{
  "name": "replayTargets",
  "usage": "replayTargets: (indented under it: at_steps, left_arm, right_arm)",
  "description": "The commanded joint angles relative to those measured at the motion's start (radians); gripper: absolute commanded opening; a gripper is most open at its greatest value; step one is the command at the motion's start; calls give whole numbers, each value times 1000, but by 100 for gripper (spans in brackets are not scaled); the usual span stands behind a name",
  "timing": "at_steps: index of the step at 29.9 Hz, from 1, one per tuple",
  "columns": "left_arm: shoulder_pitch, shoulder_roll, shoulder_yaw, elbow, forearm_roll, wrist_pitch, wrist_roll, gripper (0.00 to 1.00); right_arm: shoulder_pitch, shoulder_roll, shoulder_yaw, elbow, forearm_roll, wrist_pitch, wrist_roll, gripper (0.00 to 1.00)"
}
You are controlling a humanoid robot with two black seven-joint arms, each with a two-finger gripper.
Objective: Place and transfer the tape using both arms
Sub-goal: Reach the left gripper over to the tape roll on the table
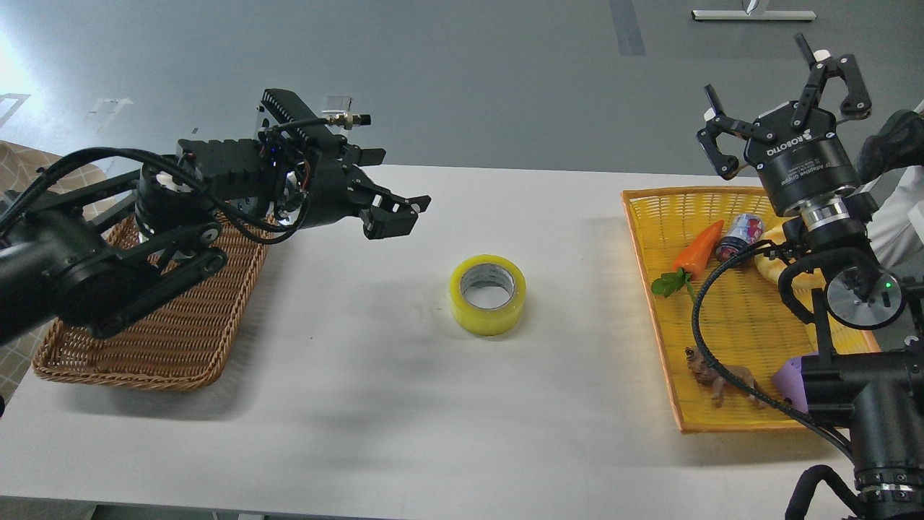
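Note:
The yellowish tape roll [488, 293] lies flat on the white table [404, 404] near the middle, its grey core facing up. My left gripper [393, 206] is open and empty, hanging above the table up and to the left of the tape, fingers pointing right and slightly down. My right gripper [783, 94] is open and empty, raised high above the far edge of the yellow tray [653, 289], fingers pointing up.
A brown wicker basket [159, 347] stands at the left under my left arm. The yellow tray at the right holds a toy carrot [696, 249], a small can [740, 232], a yellow bread toy [772, 267], a brown animal figure [718, 377] and a purple piece [790, 379].

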Motion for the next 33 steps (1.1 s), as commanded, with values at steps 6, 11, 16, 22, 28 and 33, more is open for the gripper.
replayTargets:
  at_steps: [6,11,16,22,28,33]
  left_arm:
    - [-2,-129,5,109,-1,-26,41,98]
    - [-5,-180,5,137,-4,-67,61,98]
    - [-5,-206,7,189,-3,-77,62,98]
    - [-2,-258,10,192,0,-100,68,98]
    - [-16,-307,64,198,-3,-102,162,98]
    - [-19,-380,67,258,-6,-102,200,98]
  right_arm:
    - [-10,0,1,-30,0,0,23,98]
    - [-27,0,1,-59,0,0,41,98]
    - [-40,0,1,-87,0,0,57,98]
    - [-43,0,2,-87,0,0,61,98]
    - [-50,0,1,-89,0,0,61,98]
    - [-55,0,1,-89,0,0,61,98]
